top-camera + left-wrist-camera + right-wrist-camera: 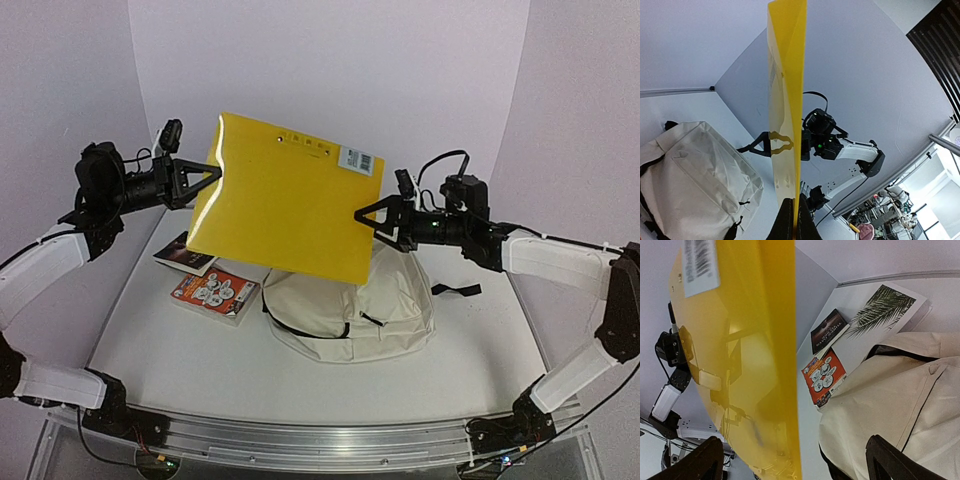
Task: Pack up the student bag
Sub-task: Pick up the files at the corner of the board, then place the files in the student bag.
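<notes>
The left gripper [208, 183] has its jaws pinched tight on the left edge of a large, flat yellow plastic folder [285, 195]. In the left wrist view the two black fingers [786, 220] meet on the thin edge with no gap showing. The right gripper [362, 215] has its jaws spread as wide as they go. They straddle the folder's opposite edge, and in the right wrist view the sheet runs up between the fingers [707, 460], well apart from both, so the right side grips nothing.

The folder hangs in the air on the left arm's grip alone, standing on edge and tilted. It is above the cream fabric student bag [385, 310] with black straps, which lies slumped on the white tabletop [200, 350] between the two arms. A dark-covered book [185, 255] and an orange book with cartoon figures [212, 292] lie on the tabletop just left of the bag. A sheet printed with a palm leaf [887, 307] lies beyond it.

The step in hand looks like getting the folder ready to go into the bag. Next, the right jaws would probably need to close on their edge so both arms can steer the folder down into the bag's mouth. From these views I cannot tell how far that mouth is open.
</notes>
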Motion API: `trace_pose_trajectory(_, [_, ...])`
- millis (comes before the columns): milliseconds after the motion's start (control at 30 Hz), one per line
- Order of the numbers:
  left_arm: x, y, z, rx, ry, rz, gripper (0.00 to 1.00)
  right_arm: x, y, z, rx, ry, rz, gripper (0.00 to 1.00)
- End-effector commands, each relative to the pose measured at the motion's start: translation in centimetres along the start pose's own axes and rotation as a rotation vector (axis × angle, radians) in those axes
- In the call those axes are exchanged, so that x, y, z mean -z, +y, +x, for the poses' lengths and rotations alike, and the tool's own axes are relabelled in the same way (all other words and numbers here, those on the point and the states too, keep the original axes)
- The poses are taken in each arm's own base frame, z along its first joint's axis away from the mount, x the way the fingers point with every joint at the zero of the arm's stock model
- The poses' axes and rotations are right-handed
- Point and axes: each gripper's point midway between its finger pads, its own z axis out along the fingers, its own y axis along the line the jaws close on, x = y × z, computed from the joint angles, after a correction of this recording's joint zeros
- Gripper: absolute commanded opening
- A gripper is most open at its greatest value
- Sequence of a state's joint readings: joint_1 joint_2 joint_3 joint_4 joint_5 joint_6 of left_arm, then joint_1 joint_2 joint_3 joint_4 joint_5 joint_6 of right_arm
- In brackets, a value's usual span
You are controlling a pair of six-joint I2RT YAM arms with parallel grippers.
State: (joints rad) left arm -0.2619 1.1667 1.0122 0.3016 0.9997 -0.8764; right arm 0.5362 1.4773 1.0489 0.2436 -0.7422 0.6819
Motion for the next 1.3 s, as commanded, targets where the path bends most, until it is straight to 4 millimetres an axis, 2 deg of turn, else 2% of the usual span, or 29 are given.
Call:
trace_pose_trajectory(0, [-1.6,-4.7,-1.4,-0.131,-0.032,0.129,0.00,-1.1,-0.5,0.4,-0.001,0.022,-0.046,0.98])
trace_pose_trajectory(67, [-2.0,-4.6,-1.2,-0.123,-0.027,0.134,0.00,-1.2,-0.3,0.4,-0.003,0.024,-0.060,0.94])
trace_pose_trajectory(167, [-2.4,-3.5,-0.9,-0.094,-0.023,0.118,0.00,-0.4,1.9,-0.4,0.031,0.001,-0.124,0.79])
trace_pose_trajectory(267, [-2.6,-2.3,-0.6,-0.060,-0.025,0.091,0.00,0.3,3.5,-0.9,0.049,-0.013,-0.168,0.69])
trace_pose_trajectory(333, [-2.8,-0.9,-0.2,-0.024,-0.028,0.066,0.00,0.7,4.4,-1.1,0.033,-0.026,-0.206,0.52])
trace_pose_trajectory(367, [-2.9,-0.7,-0.2,-0.020,-0.030,0.064,0.00,0.8,4.5,-1.0,0.025,-0.026,-0.211,0.49])
trace_pose_trajectory(400, [-2.9,-0.2,0.0,-0.006,-0.034,0.054,0.00,0.9,4.6,-1.1,0.013,-0.034,-0.223,0.39])
trace_pose_trajectory(567, [-2.9,1.5,0.6,0.032,-0.034,-0.005,0.00,1.8,5.3,-1.3,-0.025,-0.067,-0.241,0.18])
trace_pose_trajectory(667, [-2.9,2.0,1.0,0.041,-0.017,-0.023,0.09,2.4,6.0,-1.6,-0.023,-0.085,-0.250,0.07])
trace_pose_trajectory(733, [-2.9,2.4,1.7,0.047,0.011,-0.031,0.21,2.9,6.8,-1.9,-0.021,-0.095,-0.263,0.00])
trace_pose_trajectory(933, [-3.0,2.7,3.5,0.048,0.116,-0.026,0.62,4.3,9.0,-2.4,0.002,-0.098,-0.311,0.00])
trace_pose_trajectory(1000, [-2.9,2.5,4.1,0.037,0.151,-0.015,0.66,4.7,9.4,-2.4,0.001,-0.092,-0.324,0.00])
trace_pose_trajectory(1267, [-2.7,1.6,5.9,0.031,0.267,0.065,0.66,4.3,9.7,-1.3,-0.008,-0.001,-0.369,0.00])
